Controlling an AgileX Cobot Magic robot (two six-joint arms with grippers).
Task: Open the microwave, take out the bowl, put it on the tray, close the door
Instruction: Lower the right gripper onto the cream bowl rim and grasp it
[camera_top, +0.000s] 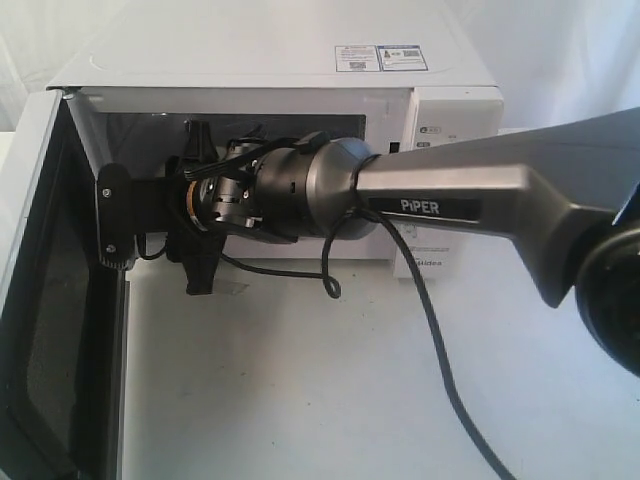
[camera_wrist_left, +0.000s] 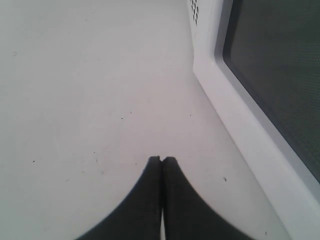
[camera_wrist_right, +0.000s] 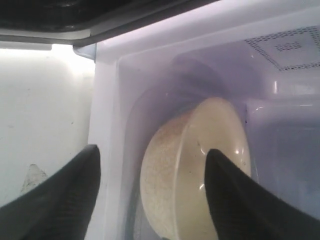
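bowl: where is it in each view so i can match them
Exterior view: not visible; the right gripper, reaching into the microwave, hides the inside.
Left wrist view: not in it.
Right wrist view: the bowl sits mid-picture, between the open jaws.
Shared landmark: the open door, at the exterior view's left edge, its dark window in the left wrist view.

The right arm (camera_top: 450, 200) extends level from the right across the middle, with the wrist in line. The right gripper (camera_wrist_right: 151, 152) holds its jaws wide apart. The left gripper (camera_wrist_left: 161, 160) has its fingertips pressed together.
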